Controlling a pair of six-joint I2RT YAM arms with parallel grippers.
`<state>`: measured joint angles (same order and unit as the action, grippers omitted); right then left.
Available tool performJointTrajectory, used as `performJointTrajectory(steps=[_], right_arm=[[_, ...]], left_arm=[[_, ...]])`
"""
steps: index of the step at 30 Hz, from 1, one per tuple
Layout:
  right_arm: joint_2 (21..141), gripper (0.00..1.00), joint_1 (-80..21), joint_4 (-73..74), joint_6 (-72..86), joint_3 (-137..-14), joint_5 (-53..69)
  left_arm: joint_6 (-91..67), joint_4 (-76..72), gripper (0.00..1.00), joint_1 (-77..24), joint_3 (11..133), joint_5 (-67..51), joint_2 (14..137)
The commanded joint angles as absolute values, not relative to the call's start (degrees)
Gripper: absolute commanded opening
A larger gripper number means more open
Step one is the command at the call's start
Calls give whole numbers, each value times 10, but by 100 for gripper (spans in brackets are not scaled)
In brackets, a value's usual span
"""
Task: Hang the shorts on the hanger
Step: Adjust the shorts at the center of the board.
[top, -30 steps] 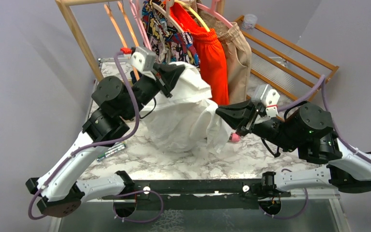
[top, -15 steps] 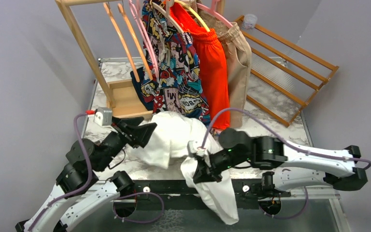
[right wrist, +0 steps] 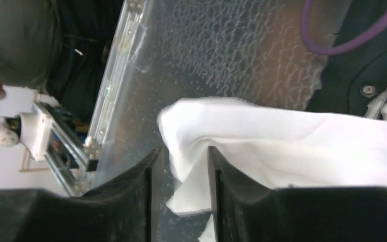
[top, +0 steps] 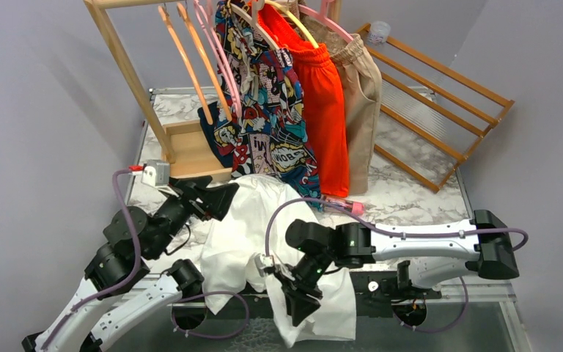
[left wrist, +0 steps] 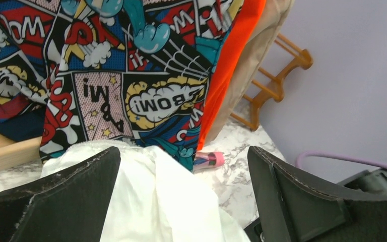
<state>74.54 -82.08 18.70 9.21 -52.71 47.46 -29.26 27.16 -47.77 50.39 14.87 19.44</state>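
Observation:
The white shorts (top: 242, 227) lie crumpled at the front of the marble table, one part hanging over the front edge. My left gripper (top: 223, 196) stands wide open at their far left end; in its wrist view the fabric (left wrist: 146, 201) lies below the spread left gripper (left wrist: 182, 151). Past the table edge my right gripper (top: 295, 312) points down, open. A loose fold of the shorts (right wrist: 282, 141) sits between the fingers of the right gripper (right wrist: 182, 151) with a gap beside it. The light-pink hanger (top: 223, 72) hangs on the rail.
The wooden rack holds orange hangers (top: 190, 59), comic-print shorts (top: 271, 125), orange-red shorts (top: 326, 95) and beige shorts (top: 363, 81). A wooden tray (top: 190, 150) sits at its foot, a slatted wooden frame (top: 440, 110) at the right. A pink-capped tube (top: 341, 205) lies behind the white shorts.
Both arms came down from the rack toward the table's front, bringing the shorts along. The left gripper opened and let go, the right one opened partway; the shorts now rest on the table and drape over its edge.

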Motion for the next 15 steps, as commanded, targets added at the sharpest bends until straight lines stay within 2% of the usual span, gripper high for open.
performJointTrajectory(steps=[1, 4, 6, 11, 13, 15], right_arm=[[745, 52, -833, 205, 63, -563, 490], [679, 78, -825, 185, 75, -563, 303], [658, 85, -806, 184, 73, -574, 206], [675, 86, -788, 189, 122, -598, -72], [687, 85, -752, 185, 157, -583, -122], [696, 83, -694, 169, 197, -557, -110]], left_arm=[[-286, 282, 99, -480, 476, 181, 212], [-287, 283, 99, -480, 454, 191, 230], [-284, 284, 99, -481, 445, 197, 245], [-243, 279, 99, -480, 442, 198, 290], [-222, 278, 99, -481, 443, 214, 307], [-203, 273, 99, -480, 444, 238, 322]])
